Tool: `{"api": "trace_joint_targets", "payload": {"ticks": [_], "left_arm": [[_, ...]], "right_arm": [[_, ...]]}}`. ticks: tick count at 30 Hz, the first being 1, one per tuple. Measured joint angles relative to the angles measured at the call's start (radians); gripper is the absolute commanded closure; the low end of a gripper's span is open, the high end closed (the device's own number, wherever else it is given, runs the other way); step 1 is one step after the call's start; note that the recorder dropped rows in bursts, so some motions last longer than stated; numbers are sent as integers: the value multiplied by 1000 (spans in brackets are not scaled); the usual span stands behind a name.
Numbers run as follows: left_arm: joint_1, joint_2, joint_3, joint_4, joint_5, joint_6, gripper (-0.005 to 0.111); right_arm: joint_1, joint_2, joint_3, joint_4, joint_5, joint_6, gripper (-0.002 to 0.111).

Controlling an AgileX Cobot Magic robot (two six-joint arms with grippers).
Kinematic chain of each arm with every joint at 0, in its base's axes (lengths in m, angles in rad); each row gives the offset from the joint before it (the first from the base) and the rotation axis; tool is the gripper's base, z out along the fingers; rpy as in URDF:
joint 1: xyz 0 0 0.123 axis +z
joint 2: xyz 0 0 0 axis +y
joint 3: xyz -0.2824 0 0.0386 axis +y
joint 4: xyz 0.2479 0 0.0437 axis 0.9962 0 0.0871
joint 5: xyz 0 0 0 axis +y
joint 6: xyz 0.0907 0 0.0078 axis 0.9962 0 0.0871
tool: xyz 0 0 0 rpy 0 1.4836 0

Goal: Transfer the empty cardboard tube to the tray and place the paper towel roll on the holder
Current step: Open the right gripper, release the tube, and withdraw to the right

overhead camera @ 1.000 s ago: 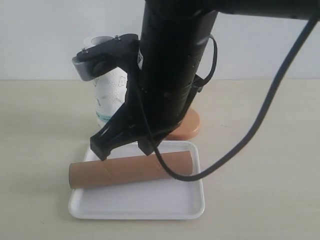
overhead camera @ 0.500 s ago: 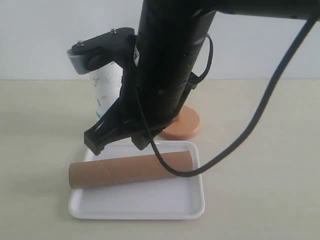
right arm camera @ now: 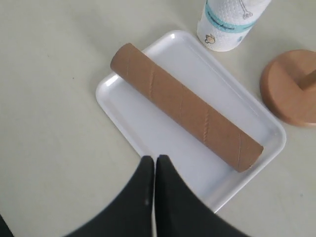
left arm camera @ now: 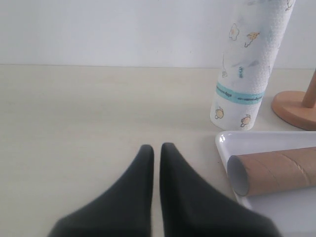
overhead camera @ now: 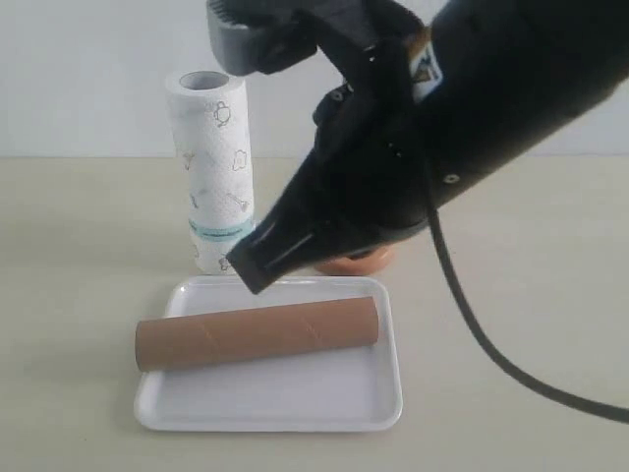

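Observation:
The empty cardboard tube (overhead camera: 256,332) (right arm camera: 185,106) lies lengthwise across the white tray (overhead camera: 295,398) (right arm camera: 143,133), touched by neither gripper. The paper towel roll (overhead camera: 216,167) (left arm camera: 247,64) stands upright on the table just behind the tray. Beside it, the holder (overhead camera: 364,262) (right arm camera: 291,89) shows only its orange disc base; my right arm covers its pole in the exterior view. My right gripper (overhead camera: 246,275) (right arm camera: 154,159) hangs shut and empty above the tray. My left gripper (left arm camera: 156,146) is shut and empty, well above the table, out of the exterior view.
The beige table (overhead camera: 79,295) stretches bare to the left of the tray, with a white wall behind. My right arm and its black cable (overhead camera: 491,344) fill the upper right of the exterior view.
My right arm has risen and swung up to the right, uncovering the paper towel roll. The tube and tray have not moved.

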Motion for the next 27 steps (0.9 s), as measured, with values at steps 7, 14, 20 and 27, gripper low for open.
{"api": "trace_joint_targets", "payload": {"ticks": [7,14,20,27], "left_arm": [[0,0,0,0,0,0,103],[0,0,0,0,0,0,103],[0,0,0,0,0,0,103],[0,0,0,0,0,0,103]], "right_arm": [[0,-22,47,-4,-32,-2,108],[-76,-46,58,58,-192,4,108],[-178,-119,210,110,-386,8,108],[-341,-325,495,173,-484,19,108]]}}
